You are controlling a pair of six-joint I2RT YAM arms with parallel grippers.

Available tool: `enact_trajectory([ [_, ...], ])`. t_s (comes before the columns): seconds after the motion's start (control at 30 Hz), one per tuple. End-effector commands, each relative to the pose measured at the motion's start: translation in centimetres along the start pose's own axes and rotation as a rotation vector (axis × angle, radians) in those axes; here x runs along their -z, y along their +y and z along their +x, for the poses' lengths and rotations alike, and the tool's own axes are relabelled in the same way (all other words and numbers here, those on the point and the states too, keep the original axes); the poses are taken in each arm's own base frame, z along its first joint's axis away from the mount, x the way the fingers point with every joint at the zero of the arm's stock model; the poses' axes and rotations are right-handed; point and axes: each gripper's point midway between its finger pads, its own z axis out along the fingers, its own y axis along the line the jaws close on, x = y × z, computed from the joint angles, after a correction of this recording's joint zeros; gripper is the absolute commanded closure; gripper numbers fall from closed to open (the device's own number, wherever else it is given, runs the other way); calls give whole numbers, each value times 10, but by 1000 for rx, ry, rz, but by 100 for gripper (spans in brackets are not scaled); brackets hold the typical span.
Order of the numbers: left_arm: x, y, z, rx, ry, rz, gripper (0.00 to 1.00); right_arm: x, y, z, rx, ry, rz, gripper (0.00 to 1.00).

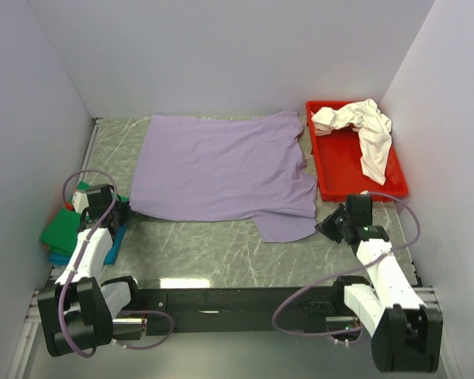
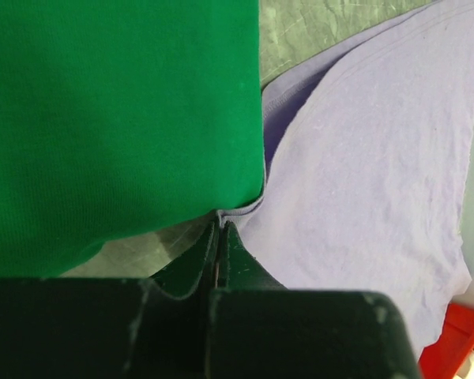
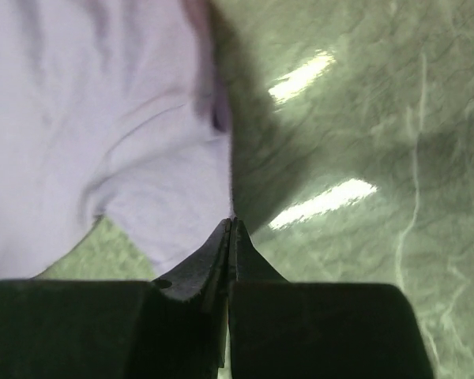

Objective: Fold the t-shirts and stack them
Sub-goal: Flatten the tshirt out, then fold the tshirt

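Cloth is covering the middle of the table in the top view: a purple shirt [image 1: 221, 170] is lying spread flat on the table [image 1: 221, 253]. Right of the purple shirt a tray [image 1: 344, 170] is sitting, with a white shirt [image 1: 363, 130] lying crumpled in it. Off the purple shirt's near-left corner a green shirt [image 1: 63, 229] is lying folded on a blue shirt [image 1: 114, 241]. The left gripper [image 1: 125, 212] is reaching that near-left corner, and the right gripper [image 1: 324, 225] is sitting at the near-right sleeve. In the left wrist view the left gripper [image 2: 221, 227] is showing its jaws pressed together, the tips pinching the purple shirt's [image 2: 371, 174] hem, which is curling up just beside the green shirt's [image 2: 118, 118] edge. In the right wrist view the right gripper [image 3: 231, 225] is likewise clamped tight, its tips nipping the corner of the purple shirt's [image 3: 103, 118] sleeve, with bare table [image 3: 363, 118] lying to the right of the sleeve.
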Motion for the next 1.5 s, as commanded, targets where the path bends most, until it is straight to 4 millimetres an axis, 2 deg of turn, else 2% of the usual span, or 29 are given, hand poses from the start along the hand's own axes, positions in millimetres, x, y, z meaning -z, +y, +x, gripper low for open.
enact_trajectory([
  [0.0,0,-4,-6,12,-25,-2,99,27,16,-3,35,-12,-58,100],
  [0.07,0,-3,-4,11,-23,-3,99,42,25,-8,55,-45,-99,100],
  [0.23,3,7,-6,-7,-40,-39,99,67,30,-6,79,-83,-147,100],
  [0.43,16,13,-16,-13,-92,-59,99,83,28,2,92,-88,-168,100],
  [0.7,29,28,-16,-23,-114,-80,99,110,31,3,115,-134,-210,100],
  [0.9,32,20,-17,-71,-112,-42,99,130,40,1,129,-166,-253,100],
  [1.03,20,6,-12,-108,-73,-42,99,124,58,-11,126,-161,-289,100],
  [1.1,16,-10,-14,-110,-70,-34,99,120,69,-19,117,-161,-303,100],
  [1.13,7,-10,-6,-126,-42,-60,99,115,78,-29,115,-165,-309,100],
  [1.17,5,-25,-11,-121,-55,-47,99,112,82,-35,106,-175,-304,100],
  [1.2,2,-31,-9,-126,-49,-49,99,109,87,-41,100,-178,-306,100],
  [1.23,-6,-42,-7,-136,-39,-58,99,102,98,-52,96,-179,-313,100],
  [1.27,-9,-46,-6,-136,-38,-71,99,99,103,-58,95,-178,-310,100],
  [1.3,-13,-50,-8,-139,-45,-81,99,88,107,-67,90,-172,-283,100],
  [1.33,-21,-57,-7,-145,-41,-93,99,88,116,-75,88,-182,-293,100],
  [1.47,-40,-65,-7,-147,-39,-139,99,69,141,-100,84,-183,-291,100],
])
